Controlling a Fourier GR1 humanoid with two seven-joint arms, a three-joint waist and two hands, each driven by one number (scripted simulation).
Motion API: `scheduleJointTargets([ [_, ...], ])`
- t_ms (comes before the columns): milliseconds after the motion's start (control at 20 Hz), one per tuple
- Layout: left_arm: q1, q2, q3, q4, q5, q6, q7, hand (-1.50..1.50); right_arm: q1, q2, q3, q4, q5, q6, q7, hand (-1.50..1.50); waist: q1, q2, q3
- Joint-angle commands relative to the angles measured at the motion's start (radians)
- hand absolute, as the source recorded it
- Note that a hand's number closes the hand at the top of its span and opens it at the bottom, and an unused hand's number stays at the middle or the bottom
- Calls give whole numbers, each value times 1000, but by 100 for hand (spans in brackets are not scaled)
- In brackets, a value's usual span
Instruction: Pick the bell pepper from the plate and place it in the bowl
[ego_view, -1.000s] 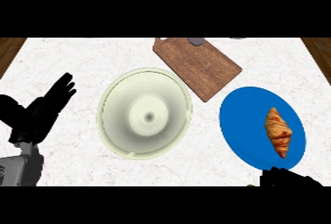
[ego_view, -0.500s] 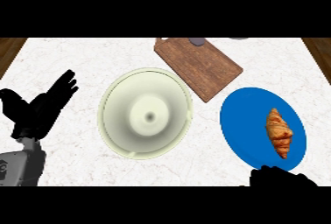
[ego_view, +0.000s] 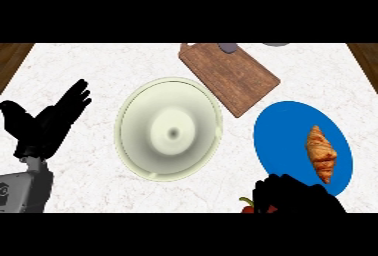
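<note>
Risen slightly at lower right, the right hand curls over the smooth, light, rigid pepper; left hand rests open.

a croissant lies lengthwise at the right. a wooden cutting board sits tilted on the pale marbled worktop, near the far edge.

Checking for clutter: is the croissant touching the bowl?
Apart. The head view shows the croissant lying on the blue plate, with bare counter between plate and bowl.

wooden board, marbled counter
</note>
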Motion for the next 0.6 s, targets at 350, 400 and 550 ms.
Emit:
scheduleJointTargets([
  [350, -14, -20, -21, 46, -33, 7, -45, 0, -358, 33, 47, 45, -185, -119, 357, 150, 21, 10, 0],
  [400, -58, -28, -27, -16, -14, 28, 35, 0, -397, 33, 17, 76, -214, -128, 364, 150, 27, 6, 1],
  [550, -49, -3, -9, 23, -1, -6, 8, 0, -539, 33, -88, 168, -269, -182, 375, 150, 34, 9, 0],
])
